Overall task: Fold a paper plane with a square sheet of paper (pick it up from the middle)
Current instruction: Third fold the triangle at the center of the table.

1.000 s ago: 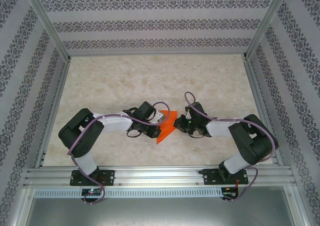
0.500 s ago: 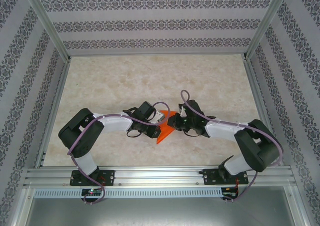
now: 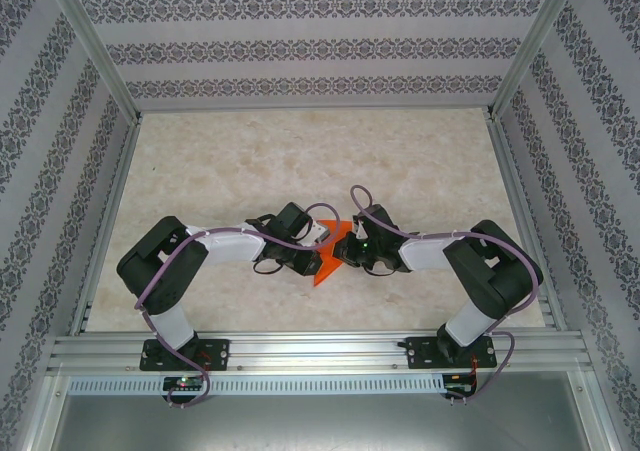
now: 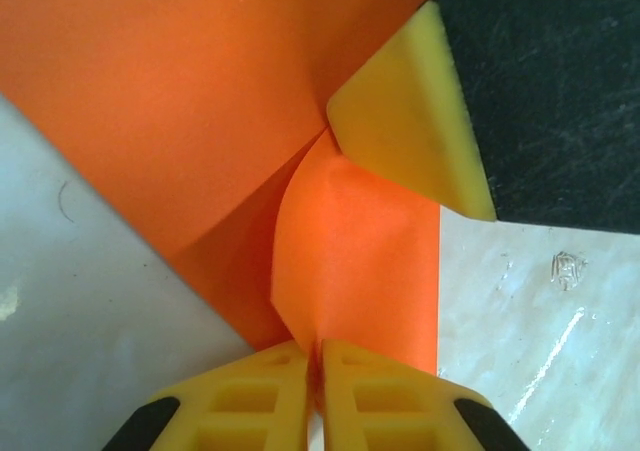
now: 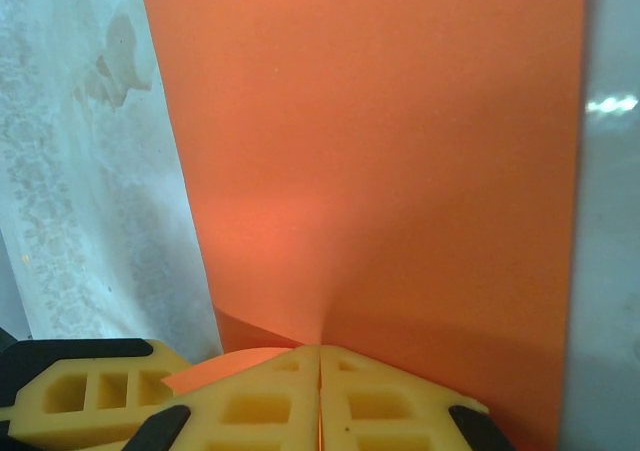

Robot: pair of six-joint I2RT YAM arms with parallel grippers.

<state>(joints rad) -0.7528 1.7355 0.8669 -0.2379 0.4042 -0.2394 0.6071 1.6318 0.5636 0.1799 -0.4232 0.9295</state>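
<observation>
The left gripper (image 4: 317,357) has its yellow fingers pressed together on the near edge of the orange sheet of paper (image 4: 190,101), a thin line of orange caught between the tips. From that pinch the paper rises in a curved flap, and a crease runs away from it to the upper right. There one yellow finger (image 4: 405,121) of the right gripper touches the paper at the crease, its black body behind it. To the right of the flap lies bare, glossy tabletop (image 4: 530,301).

The right wrist camera gives the other side. The right gripper (image 5: 320,359) is also closed tight on the paper (image 5: 370,151). The sheet spreads away from the tips as a broad, smooth panel with straight left and right edges. A small folded layer shows just left of the pinch.

From above, the two grippers meet nose to nose near the middle of the table, a little toward the near edge. The left gripper (image 3: 322,239) comes in from the left and the right gripper (image 3: 344,251) from the right. Between them the paper (image 3: 324,268) reads as a small pointed shape, its tip aimed near and left, resting on the marble-patterned table (image 3: 300,151). This view is too far off to show how the fingers stand. Both arms bend outward at the elbow from their bases on the near rail.
</observation>
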